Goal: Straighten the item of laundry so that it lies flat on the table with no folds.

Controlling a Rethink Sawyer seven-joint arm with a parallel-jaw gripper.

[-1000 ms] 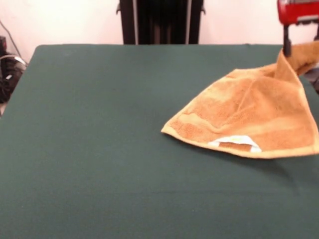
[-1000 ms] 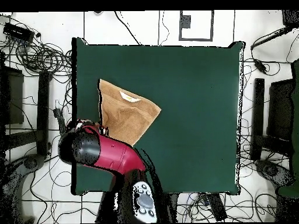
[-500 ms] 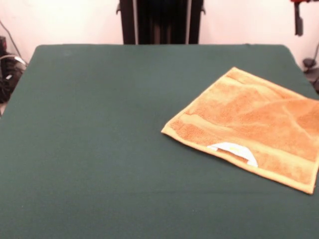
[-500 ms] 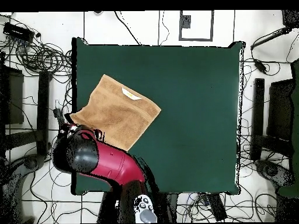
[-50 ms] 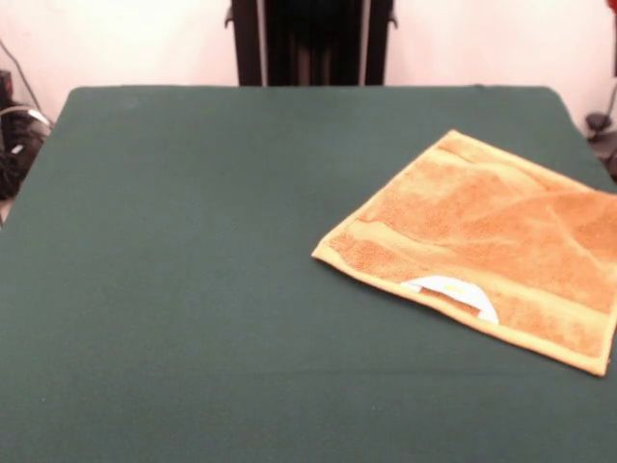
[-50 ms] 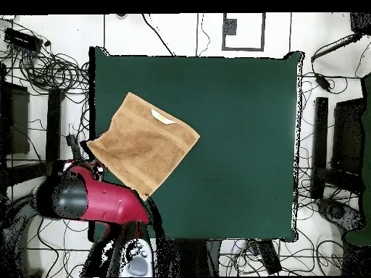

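The item of laundry [image 5: 482,236] is an orange-tan towel that lies spread open as a tilted square on the right part of the table [image 5: 193,241]. Its white label [image 5: 453,286] shows at the near hem. No fold shows, only faint ripples. From above, the towel [image 6: 143,145] sits at the table's [image 6: 239,130] left side, and one corner reaches that edge. The red arm [image 6: 94,201] hangs past that same edge, just below the towel's lower corner. It covers the gripper from above, and the front view shows only a sliver of it at the upper right edge.
Cables and dark stands [image 6: 43,72] crowd the floor around the table. The robot's black pedestal [image 5: 310,40] stands behind the far edge.
A second ago the gripper held one towel corner up at the table's edge. The towel then dropped flat, and the arm has drawn back off the table.
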